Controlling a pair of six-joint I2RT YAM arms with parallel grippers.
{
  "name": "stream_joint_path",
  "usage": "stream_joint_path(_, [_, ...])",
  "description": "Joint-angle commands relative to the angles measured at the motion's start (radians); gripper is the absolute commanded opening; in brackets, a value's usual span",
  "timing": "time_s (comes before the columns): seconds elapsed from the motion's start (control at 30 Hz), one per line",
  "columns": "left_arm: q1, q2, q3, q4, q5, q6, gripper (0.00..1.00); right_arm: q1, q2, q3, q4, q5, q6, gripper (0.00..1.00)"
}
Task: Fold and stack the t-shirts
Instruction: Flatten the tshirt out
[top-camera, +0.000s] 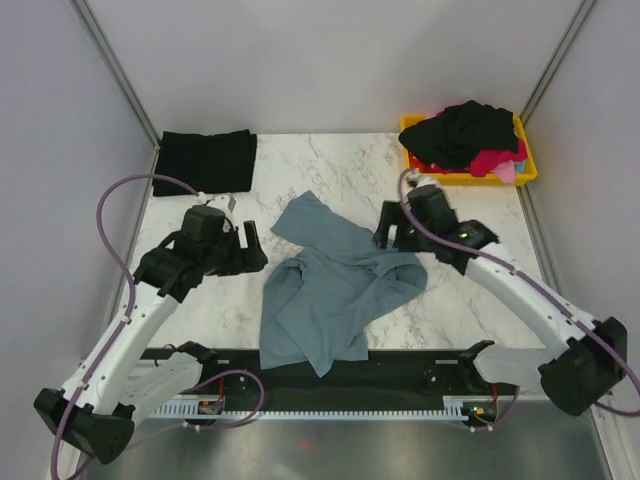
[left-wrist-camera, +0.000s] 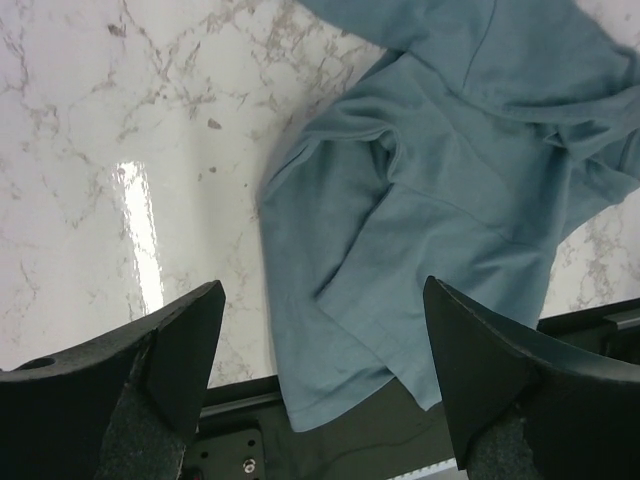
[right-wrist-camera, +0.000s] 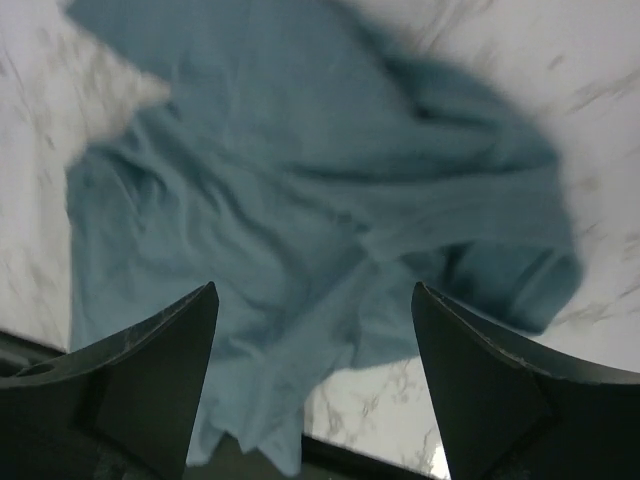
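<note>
**blue-grey shirt crumpled mid-worktop, both claws apart above it**

a slate blue-grey t-shirt (top-camera: 335, 290) lies rumpled and unfolded in the middle of the white marbled worktop (top-camera: 330, 165). one part of it reaches toward the far side, the bulk is bunched in the centre, and its near hem droops over the black rail (top-camera: 400, 385) at the front edge.

the left claw (top-camera: 250, 247) hangs just beside the shirt's left edge. its fingers (left-wrist-camera: 180, 350) stand wide apart and hold nothing. from its wrist camera you see bare marble on the left and the shirt's creased cloth filling the right, with a seam running across it.

the right claw (top-camera: 384, 230) sits over the shirt's right side, above the bunched folds. its fingers (right-wrist-camera: 150, 370) are spread wide too, with nothing between them. the picture from that wrist is blurred, so the folds below show only as soft blue shapes. neither claw touches the cloth.

at the far left corner a black t-shirt (top-camera: 205, 160) lies folded flat into a neat rectangle, well apart from the blue one. at the far right corner stands a yellow bin (top-camera: 527, 160), heaped with a black garment (top-camera: 465, 130) spilling over its rim and a pink-red garment (top-camera: 495, 160) showing beneath it.
</note>
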Motion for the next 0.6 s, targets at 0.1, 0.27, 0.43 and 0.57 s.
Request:
stream_joint_path(0.1, [-0.013, -0.037, -0.063, -0.002, -0.079, -0.019, 0.89, 0.558, 0.129, -0.105, -0.018, 0.138, 0.242, 0.86])
stream_joint_path(0.27, [-0.027, -0.065, -0.098, 0.027, 0.057, -0.082, 0.86, 0.797, 0.168, -0.124, -0.050, 0.314, 0.387, 0.88])
stream_joint_path(0.43, [-0.122, -0.076, -0.164, 0.046, 0.019, -0.151, 0.84, 0.790, 0.112, -0.152, -0.011, 0.324, 0.433, 0.83])
stream_joint_path(0.57, [-0.128, -0.110, -0.155, 0.046, -0.030, -0.150, 0.84, 1.029, 0.279, -0.045, -0.049, 0.351, 0.510, 0.84])
